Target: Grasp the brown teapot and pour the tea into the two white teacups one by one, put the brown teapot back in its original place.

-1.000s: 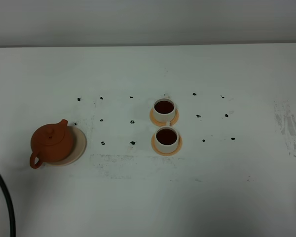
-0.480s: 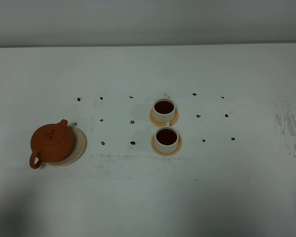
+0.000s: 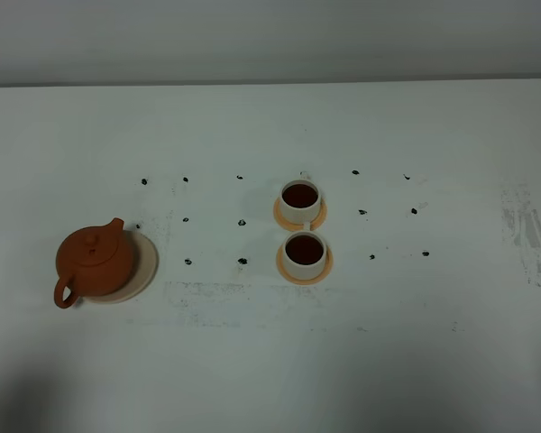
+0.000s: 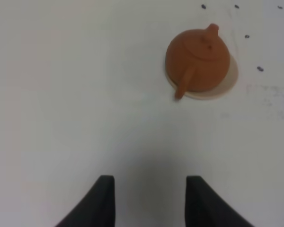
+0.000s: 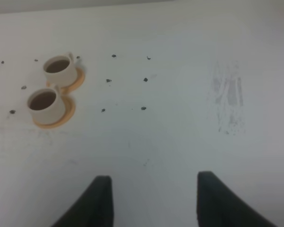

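Note:
The brown teapot (image 3: 95,262) rests on its beige saucer (image 3: 148,263) at the left of the table, spout pointing to the back right. The two white teacups (image 3: 300,200) (image 3: 304,254) stand on orange coasters at the centre, one behind the other, and both hold dark tea (image 3: 299,194). Neither gripper shows in the exterior high view. In the left wrist view my left gripper (image 4: 150,201) is open and empty, well short of the teapot (image 4: 199,59). My right gripper (image 5: 154,201) is open and empty, far from the cups (image 5: 58,67) (image 5: 44,103).
Small black marks (image 3: 242,222) dot the white table in a grid around the cups. A grey scuffed patch (image 3: 526,230) lies at the far right. A grey wall runs along the table's back edge.
A black cable at the lower left corner of the exterior high view has slid out of the picture. Teapot and cups have not moved.

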Robot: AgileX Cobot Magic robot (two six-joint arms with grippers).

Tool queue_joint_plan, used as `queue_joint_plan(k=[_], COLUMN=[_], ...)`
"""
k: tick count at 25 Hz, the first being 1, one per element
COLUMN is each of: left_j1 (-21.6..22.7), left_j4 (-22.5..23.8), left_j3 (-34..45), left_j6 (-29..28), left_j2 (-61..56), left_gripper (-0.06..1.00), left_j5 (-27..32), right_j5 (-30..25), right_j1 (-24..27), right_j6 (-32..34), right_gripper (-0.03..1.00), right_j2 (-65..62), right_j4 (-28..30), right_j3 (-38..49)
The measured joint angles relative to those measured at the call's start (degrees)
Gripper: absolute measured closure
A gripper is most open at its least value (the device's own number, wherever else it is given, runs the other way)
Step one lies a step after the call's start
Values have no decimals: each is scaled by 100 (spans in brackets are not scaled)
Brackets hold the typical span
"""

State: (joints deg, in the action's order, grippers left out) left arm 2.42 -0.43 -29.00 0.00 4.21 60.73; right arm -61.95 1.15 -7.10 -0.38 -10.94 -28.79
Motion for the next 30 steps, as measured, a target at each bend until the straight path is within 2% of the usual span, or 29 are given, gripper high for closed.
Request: queue_joint_plan(k=[8,30], left_j1=[0,0], left_j4=[0,0], left_j3=[0,0], left_j6=[0,0], left_j2=[-450,-451], left_gripper=[56,56], left_j5=[5,5], right_j5=[0,0], right_j1=[0,0], right_j6=[0,0], right_gripper=[54,54], right_j2=[0,0], right_j4=[0,-23], right_j3=[0,0])
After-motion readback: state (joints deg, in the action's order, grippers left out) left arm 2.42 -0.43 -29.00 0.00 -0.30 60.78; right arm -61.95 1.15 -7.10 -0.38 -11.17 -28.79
